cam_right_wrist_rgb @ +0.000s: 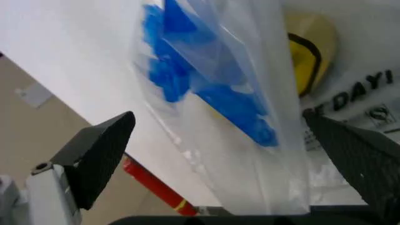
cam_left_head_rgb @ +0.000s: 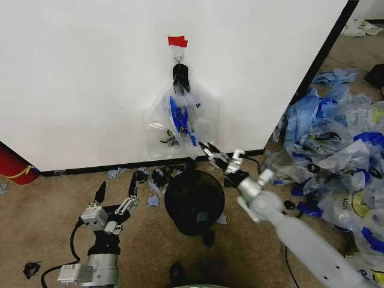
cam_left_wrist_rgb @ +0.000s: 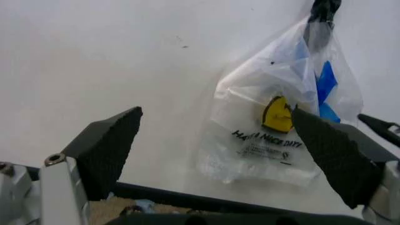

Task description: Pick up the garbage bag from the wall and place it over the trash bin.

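Note:
The garbage bag (cam_left_head_rgb: 180,123) hangs flat on the white wall (cam_left_head_rgb: 84,84) from a small hook (cam_left_head_rgb: 178,58) under a red tape strip (cam_left_head_rgb: 177,41), pinched by a black clip. Its yellow face and crumpled blue filling (cam_right_wrist_rgb: 187,75) show through the thin plastic. My right gripper (cam_left_head_rgb: 221,153) is open at the bag's lower right corner, and in the right wrist view the bag (cam_right_wrist_rgb: 262,140) hangs close between the spread fingers (cam_right_wrist_rgb: 100,150). The black trash bin (cam_left_head_rgb: 194,201) stands on the carpet below the bag. My left gripper (cam_left_head_rgb: 117,189) is open, low and left of the bin, facing the bag (cam_left_wrist_rgb: 275,126).
A heap of used plastic bags (cam_left_head_rgb: 336,138) covers the floor on the right. Torn scraps (cam_left_head_rgb: 150,177) lie along the black baseboard (cam_left_head_rgb: 78,170). A red cylinder (cam_left_head_rgb: 12,165) stands at the far left by the wall. Open carpet lies in front of the bin.

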